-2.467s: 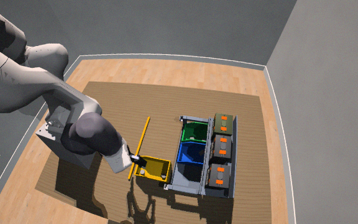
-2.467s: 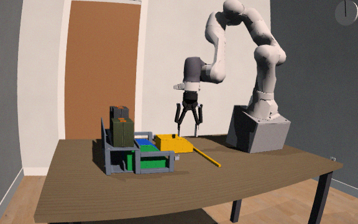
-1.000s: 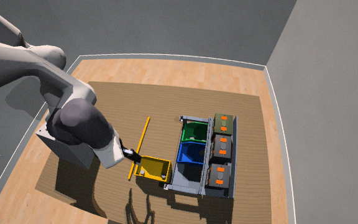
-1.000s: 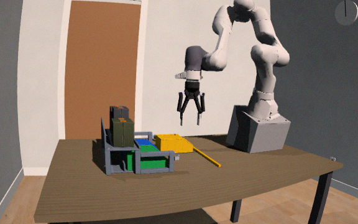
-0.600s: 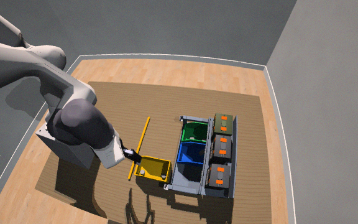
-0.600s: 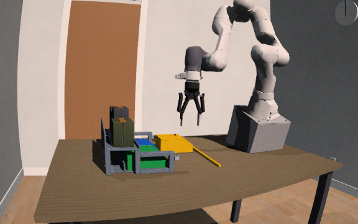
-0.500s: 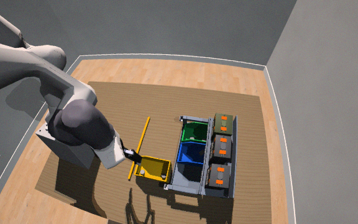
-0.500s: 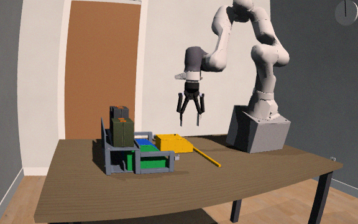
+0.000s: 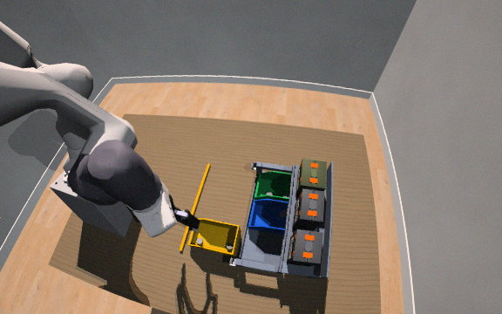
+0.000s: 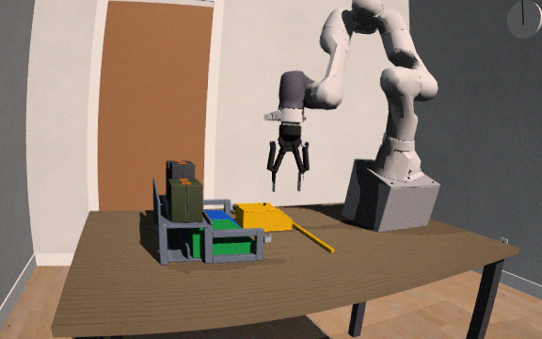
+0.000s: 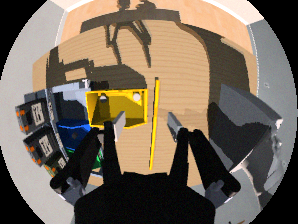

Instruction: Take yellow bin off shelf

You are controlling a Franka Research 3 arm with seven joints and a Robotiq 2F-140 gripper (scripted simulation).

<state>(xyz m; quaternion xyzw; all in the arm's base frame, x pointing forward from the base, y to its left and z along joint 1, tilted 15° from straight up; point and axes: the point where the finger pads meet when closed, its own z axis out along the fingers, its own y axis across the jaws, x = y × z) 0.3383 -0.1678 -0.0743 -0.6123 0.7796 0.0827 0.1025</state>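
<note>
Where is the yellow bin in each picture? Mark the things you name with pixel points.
Top: the yellow bin (image 9: pixel 217 235) (image 10: pixel 263 218) (image 11: pixel 120 106) is just below the middle.
Exterior: near the middle, low, right of the shelf.
Wrist: left of the middle.
Landmark in all three: the thin yellow strip (image 9: pixel 196 207) (image 10: pixel 314 237) (image 11: pixel 155 122) on the table.
</note>
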